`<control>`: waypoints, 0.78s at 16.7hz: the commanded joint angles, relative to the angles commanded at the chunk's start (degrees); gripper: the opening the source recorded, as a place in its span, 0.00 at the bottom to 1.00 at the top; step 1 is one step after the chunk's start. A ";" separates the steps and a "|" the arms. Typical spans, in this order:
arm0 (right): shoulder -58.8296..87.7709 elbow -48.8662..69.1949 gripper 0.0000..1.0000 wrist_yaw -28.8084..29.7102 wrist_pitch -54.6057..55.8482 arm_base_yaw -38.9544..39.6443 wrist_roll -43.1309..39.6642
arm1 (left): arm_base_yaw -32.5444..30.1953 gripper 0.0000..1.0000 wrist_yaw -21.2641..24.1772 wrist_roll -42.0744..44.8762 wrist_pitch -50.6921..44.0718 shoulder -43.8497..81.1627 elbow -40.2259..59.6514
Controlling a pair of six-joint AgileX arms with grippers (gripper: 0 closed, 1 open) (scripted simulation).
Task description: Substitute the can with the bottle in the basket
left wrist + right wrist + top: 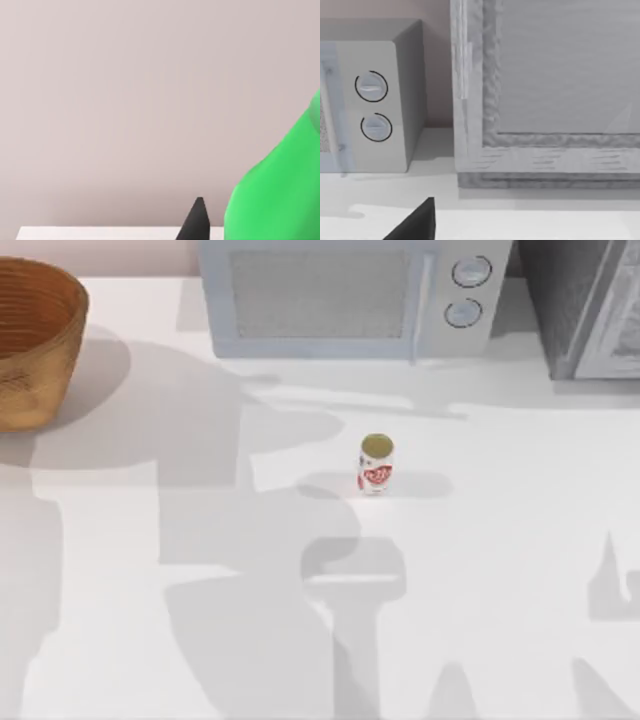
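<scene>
White tabletop (pixel 500 570), wicker basket (pixel 35 340) at its far left corner, microwave (pixel 345 295) along the far edge, grey appliance (pixel 590 305) at the far right corner, upright can (pixel 376 465) near the middle

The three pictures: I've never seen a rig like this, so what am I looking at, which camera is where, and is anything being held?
This is a rendered simulation of two AgileX robot arms with two-finger grippers at a white table. The top view looks down at a slant from above. It shows a small red-and-white can standing upright near the middle, a wicker basket at the far left edge, a microwave at the back, and a second grey appliance at the back right. The arms show there as shadows on the table.

The other two pictures come from cameras on the arms' wrists. The left wrist view faces a plain wall, with a dark fingertip and a bright green object close by; whether it is gripped is unclear. The right wrist view faces the two appliances.
</scene>
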 joint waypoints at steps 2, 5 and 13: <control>0.00 0.00 1.00 0.00 0.00 0.00 0.00 | 0.00 0.30 0.00 0.00 0.00 0.00 0.00; 0.00 0.00 1.00 0.00 0.00 0.00 0.00 | 0.00 0.53 0.00 0.00 0.00 0.00 0.00; 0.00 0.00 1.00 0.00 0.00 0.00 0.00 | 0.00 1.00 0.00 0.00 0.00 0.00 0.00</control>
